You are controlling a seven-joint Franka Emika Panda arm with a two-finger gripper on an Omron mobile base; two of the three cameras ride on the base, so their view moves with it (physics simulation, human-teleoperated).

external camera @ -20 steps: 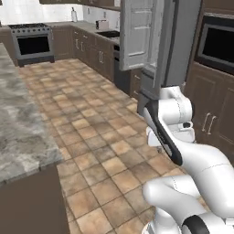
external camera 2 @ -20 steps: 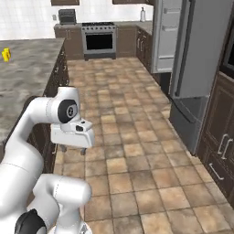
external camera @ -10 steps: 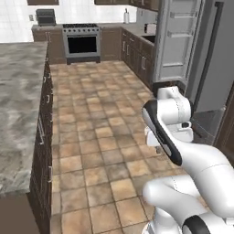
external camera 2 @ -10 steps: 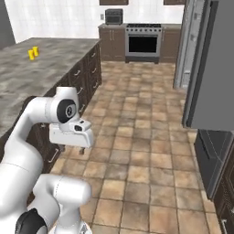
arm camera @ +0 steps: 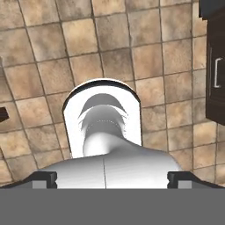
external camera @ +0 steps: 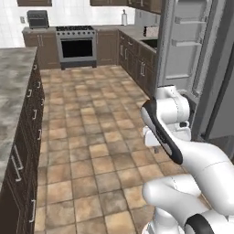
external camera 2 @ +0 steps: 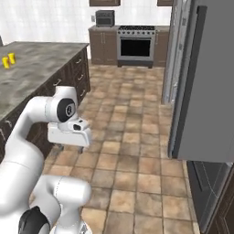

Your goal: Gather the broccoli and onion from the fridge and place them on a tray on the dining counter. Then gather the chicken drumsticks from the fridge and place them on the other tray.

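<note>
The fridge [external camera: 183, 50] stands at the right with a door swung open, showing white door shelves. In the right base view its grey door [external camera 2: 210, 91] with a long dark handle is close by. My gripper [external camera 2: 71, 148] hangs folded in front of the base and points down at the tiled floor. In the hand view my gripper [arm camera: 112, 176] is open, its tips wide apart with nothing held. The broccoli, onion, chicken drumsticks and trays are out of view. A grey marbled counter [external camera: 13, 87] with dark drawers runs along the left; I cannot tell whether it is the dining counter.
A stove [external camera: 77, 45] and dark cabinets line the far wall, and a counter with a sink [external camera: 146, 43] runs up to the fridge. Two small yellow items [external camera 2: 8, 60] sit on the marbled counter [external camera 2: 41, 64]. Brown tiled floor [external camera: 91, 132] lies between.
The whole picture has shifted, so the base has moved: the fridge is now closer at the right and the stove sits more central. The arm keeps its folded pose, gripper still open.
</note>
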